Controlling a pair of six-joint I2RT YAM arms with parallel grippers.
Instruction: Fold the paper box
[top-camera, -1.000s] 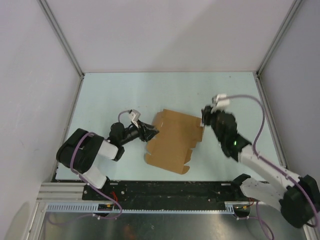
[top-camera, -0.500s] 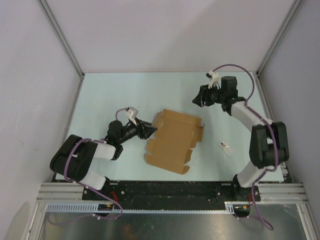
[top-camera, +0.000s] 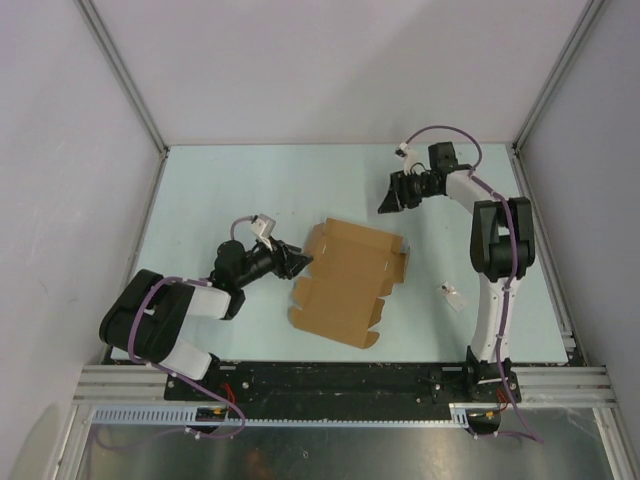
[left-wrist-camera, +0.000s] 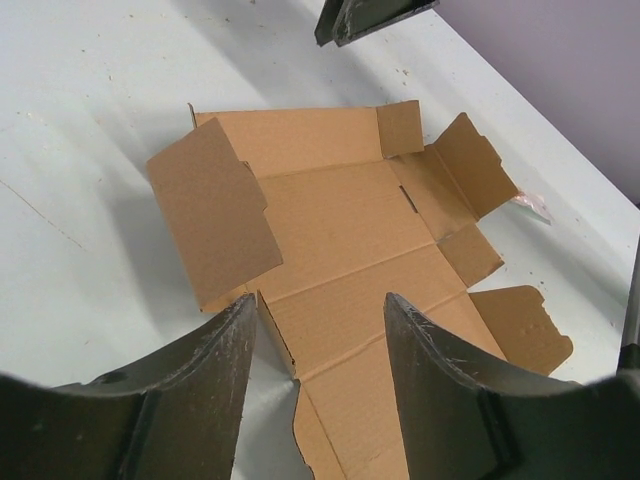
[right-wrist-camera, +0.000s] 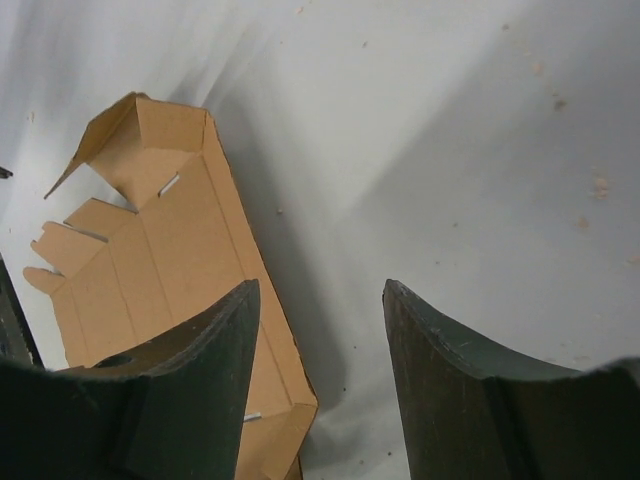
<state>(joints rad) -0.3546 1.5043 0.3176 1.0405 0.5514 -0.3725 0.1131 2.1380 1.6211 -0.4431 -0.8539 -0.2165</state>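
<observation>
Top external shows the paper box (top-camera: 348, 282) lying unfolded on the counter (top-camera: 250, 180), one flap tilted up. Left pincer (top-camera: 298, 262), fingers apart and empty, sits just beside the box's left edge. Right pincer (top-camera: 385, 202), also apart and empty, hovers beyond the box's far right corner.

Centre: paper box (top-camera: 348, 282); left tool (top-camera: 300, 262) just beside its left edge; right tool (top-camera: 386, 204) behind, apart; packet (top-camera: 452, 295) right.

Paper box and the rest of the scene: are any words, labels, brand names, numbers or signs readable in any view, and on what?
None can be read.
The paper box is plain brown cardboard with no print on the face that shows.
The small packet is too small to tell whether it carries print.
</observation>
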